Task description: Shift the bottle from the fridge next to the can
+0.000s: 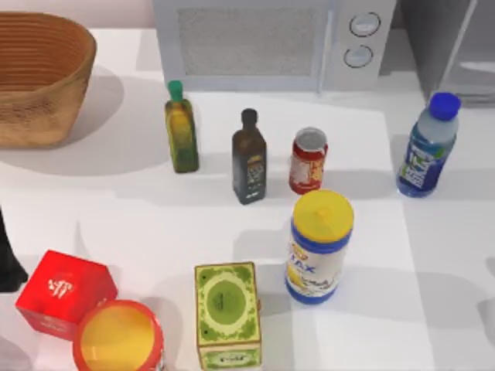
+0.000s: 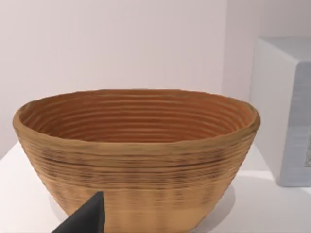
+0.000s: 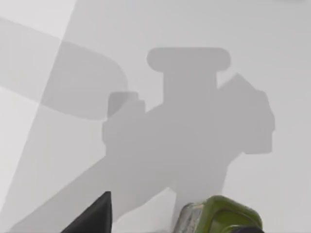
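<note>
Although the bottle (image 1: 427,147) is meant to leave the fridge (image 1: 452,46), it is seen standing upright on the desk (image 1: 433,255) just in front of that grey cabinet, well apart from the can (image 1: 308,161), which stands on the far side of it from the right gripper's edge of the desk. A dark fingertip of the right gripper (image 3: 92,216) is caught in the right wrist view above bare desk, beside a green-lidded tin (image 3: 218,216); whether it is wide or narrow cannot be told. The same holds for the left gripper (image 2: 82,218), parked before the wicker basket (image 2: 136,145). For a clean grasp, the bottle is best approached by the right gripper, closed on the body below the cap, lifted clear and kept upright, with the yellow-lidded canister (image 1: 319,246) avoided on the way.
</note>
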You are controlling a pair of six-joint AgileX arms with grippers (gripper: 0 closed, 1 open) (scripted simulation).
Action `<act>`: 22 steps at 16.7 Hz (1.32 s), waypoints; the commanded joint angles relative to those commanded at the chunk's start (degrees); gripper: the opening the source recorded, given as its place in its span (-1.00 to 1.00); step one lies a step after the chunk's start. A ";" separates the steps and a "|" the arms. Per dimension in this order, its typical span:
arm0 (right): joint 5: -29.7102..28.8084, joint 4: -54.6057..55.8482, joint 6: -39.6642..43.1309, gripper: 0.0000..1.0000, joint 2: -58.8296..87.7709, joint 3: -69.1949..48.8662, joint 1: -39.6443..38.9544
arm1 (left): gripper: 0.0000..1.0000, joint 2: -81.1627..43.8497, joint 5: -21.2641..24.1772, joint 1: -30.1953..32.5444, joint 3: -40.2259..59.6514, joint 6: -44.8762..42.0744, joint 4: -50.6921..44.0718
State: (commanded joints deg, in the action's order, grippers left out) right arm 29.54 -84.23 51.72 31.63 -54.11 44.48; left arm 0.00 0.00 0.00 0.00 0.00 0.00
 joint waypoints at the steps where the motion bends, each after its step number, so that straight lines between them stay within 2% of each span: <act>1: 3.08 -0.12 7.59 1.00 5.93 -1.70 5.47 | 1.00 0.00 0.00 0.00 0.00 0.00 0.00; 6: 15.11 -0.93 40.11 1.00 36.01 -9.57 26.29 | 1.00 0.00 0.00 0.00 0.00 0.00 0.00; 10: 20.13 -1.20 55.40 1.00 55.47 -14.55 41.19 | 1.00 0.00 0.00 0.00 0.00 0.00 0.00; 13: 22.53 -1.22 60.81 1.00 65.30 -17.98 51.12 | 1.00 0.00 0.00 0.00 0.00 0.00 0.00; 16: 24.37 -0.62 64.01 1.00 70.86 -20.99 57.55 | 1.00 0.00 0.00 0.00 0.00 0.00 0.00; 22: 24.96 -0.17 64.64 1.00 72.28 -22.06 59.29 | 1.00 0.00 0.00 0.00 0.00 0.00 0.00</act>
State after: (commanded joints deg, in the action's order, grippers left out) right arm 54.49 -84.40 116.36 103.91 -76.16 103.77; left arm 0.00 0.00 0.00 0.00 0.00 0.00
